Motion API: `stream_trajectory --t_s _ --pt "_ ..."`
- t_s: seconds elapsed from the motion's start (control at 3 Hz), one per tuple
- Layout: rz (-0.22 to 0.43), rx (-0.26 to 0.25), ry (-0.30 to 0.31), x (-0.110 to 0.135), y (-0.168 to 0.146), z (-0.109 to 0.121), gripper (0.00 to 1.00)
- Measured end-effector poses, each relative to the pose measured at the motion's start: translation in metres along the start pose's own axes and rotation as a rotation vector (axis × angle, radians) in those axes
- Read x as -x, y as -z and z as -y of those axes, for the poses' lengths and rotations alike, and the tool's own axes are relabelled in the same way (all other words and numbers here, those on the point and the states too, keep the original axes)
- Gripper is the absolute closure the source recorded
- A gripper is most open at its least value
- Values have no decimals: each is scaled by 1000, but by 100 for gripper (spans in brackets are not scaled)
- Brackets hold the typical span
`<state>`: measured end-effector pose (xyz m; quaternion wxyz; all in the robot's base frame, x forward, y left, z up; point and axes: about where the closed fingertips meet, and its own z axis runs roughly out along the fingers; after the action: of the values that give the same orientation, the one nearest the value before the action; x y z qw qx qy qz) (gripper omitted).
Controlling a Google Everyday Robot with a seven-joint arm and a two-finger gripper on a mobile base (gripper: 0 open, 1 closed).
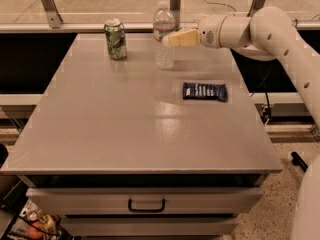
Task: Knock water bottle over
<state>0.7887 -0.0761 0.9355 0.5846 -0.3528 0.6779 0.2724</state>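
The water bottle [163, 34] is clear ribbed plastic with a white cap and stands upright near the far edge of the grey table [125, 129]. My gripper [169, 40] reaches in from the right on a white arm. Its near cream fingertip is in front of the bottle's right side at about label height.
A green soda can [115, 39] stands upright to the left of the bottle. A dark blue snack packet [204, 91] lies flat on the table right of centre. A window rail runs behind the table. A drawer with a handle [146, 204] sits below the front edge.
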Motion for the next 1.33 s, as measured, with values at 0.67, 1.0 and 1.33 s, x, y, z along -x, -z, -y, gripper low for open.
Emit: stream_trajectory --t_s 0.67,1.0,1.33 --pt "36 24 -3 -3 -17 -7 16" --pt "38 30 -4 -4 -21 -10 40" --pt "38 34 -4 -4 -23 -12 62"
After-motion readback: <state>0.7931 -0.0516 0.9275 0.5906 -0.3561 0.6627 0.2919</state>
